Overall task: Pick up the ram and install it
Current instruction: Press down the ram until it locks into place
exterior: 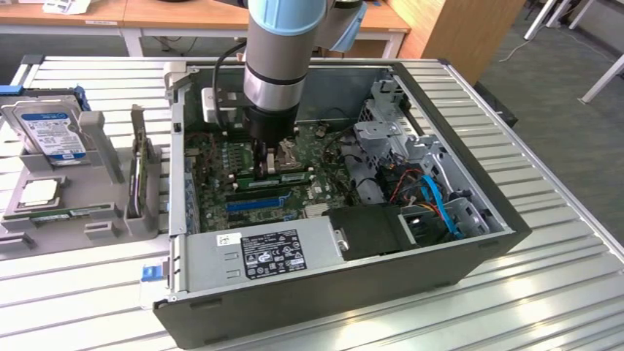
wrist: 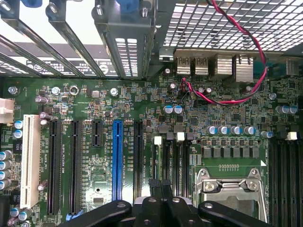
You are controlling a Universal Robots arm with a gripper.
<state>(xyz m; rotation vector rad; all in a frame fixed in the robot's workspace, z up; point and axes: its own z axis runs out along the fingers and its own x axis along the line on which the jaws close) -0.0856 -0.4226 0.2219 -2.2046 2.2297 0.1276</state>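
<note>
Ram (exterior: 70, 213), a thin green stick, is lying flat on the grey holder (exterior: 20, 238) at the exterior view's left, outside the computer case (exterior: 487, 241) and well apart from the arm; a hard drive (exterior: 49, 128) with a blue-and-white label is standing upright in the same holder, farther back; both holder and case are sitting on the ribbed metal table (exterior: 546, 307). The gripper (exterior: 271, 157) is reaching down into the open case and hanging just above the motherboard (wrist: 94, 99); its fingers (wrist: 155, 189) are closed on another green ram stick. In the wrist view they are hovering over narrow black slots with white clips (wrist: 180, 136), between the blue slot (wrist: 117, 156) and the metal processor socket (wrist: 227, 187); a red-and-black wire (wrist: 246, 38) is looping across the rear ports.
</note>
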